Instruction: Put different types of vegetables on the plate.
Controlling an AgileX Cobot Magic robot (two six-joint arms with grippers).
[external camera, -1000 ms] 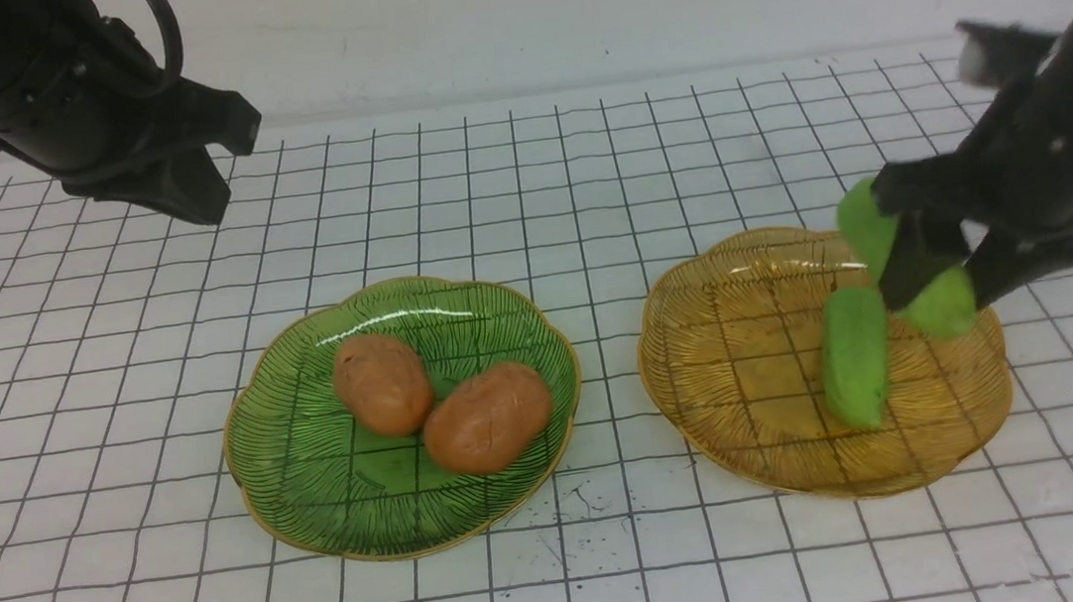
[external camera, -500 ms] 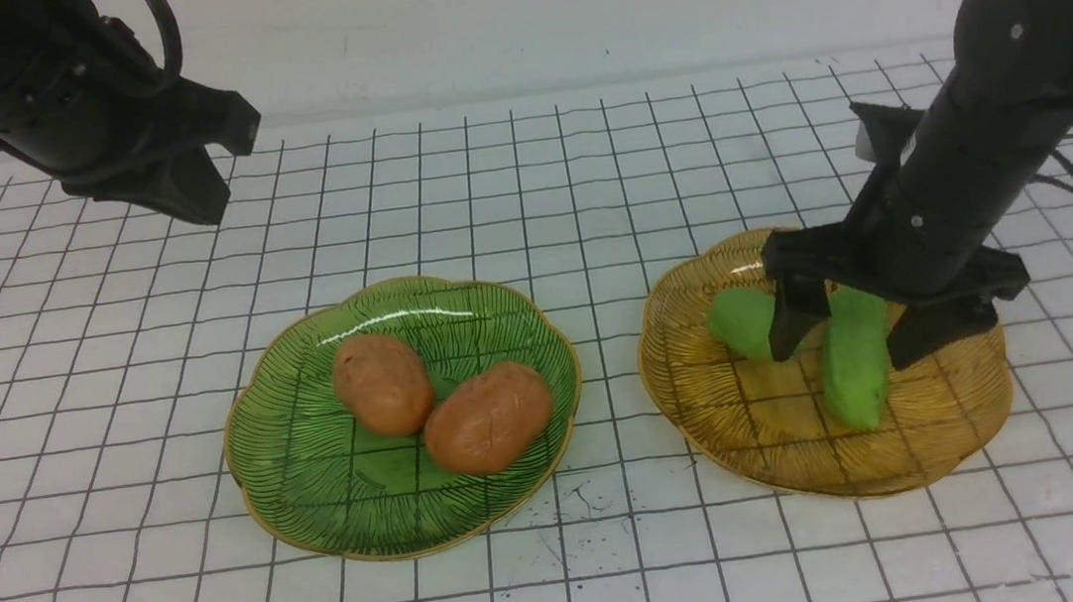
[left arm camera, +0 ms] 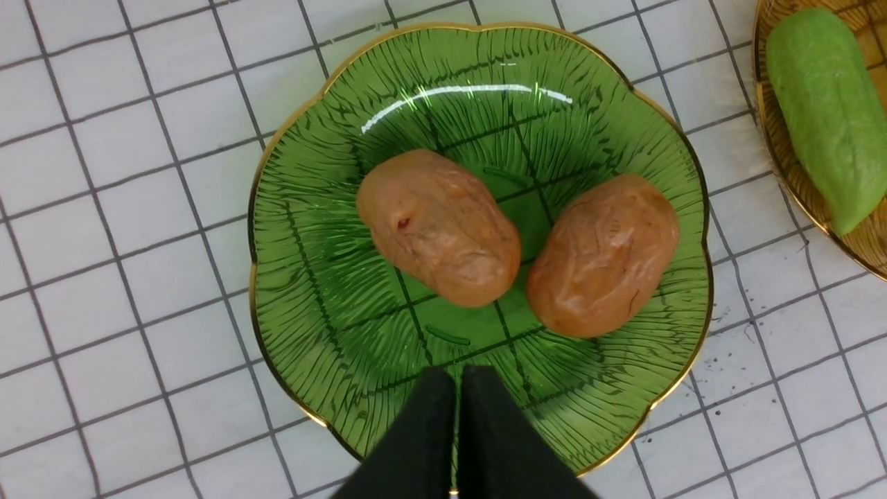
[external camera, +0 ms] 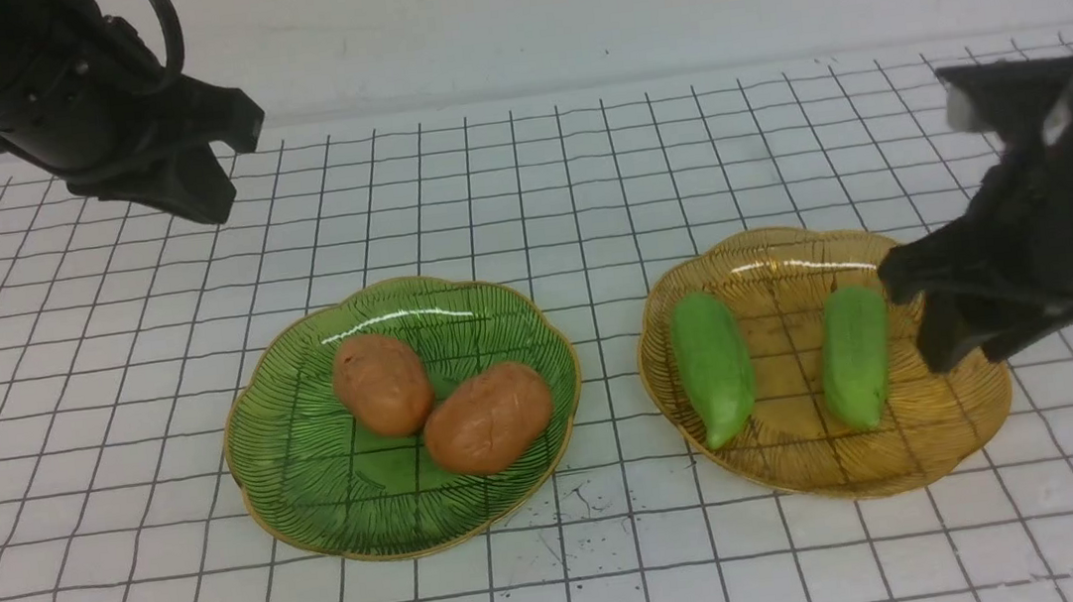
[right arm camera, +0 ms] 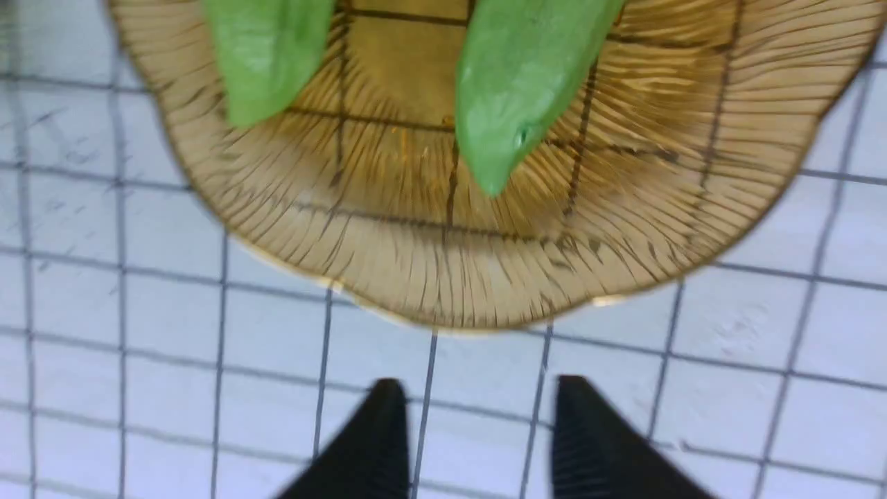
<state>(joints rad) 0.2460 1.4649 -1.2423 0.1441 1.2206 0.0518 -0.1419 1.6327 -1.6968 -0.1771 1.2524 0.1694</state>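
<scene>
2 green cucumbers (external camera: 714,369) (external camera: 857,357), 2 orange-brown potatoes (external camera: 383,384) (external camera: 488,419)

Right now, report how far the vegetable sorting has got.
Done: both potatoes lie on the green plate, both cucumbers on the amber plate. In hand: nothing; the right claw is open and empty, the left claw shut and empty. Left: no vegetable shows off a plate, so seemingly nothing.

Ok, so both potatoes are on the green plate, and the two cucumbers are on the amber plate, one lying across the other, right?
Not across: the front view shows the left cucumber and right cucumber side by side on the amber plate, apart, with bare plate between them. The left potato and right potato are on the green plate, as you said.
</scene>
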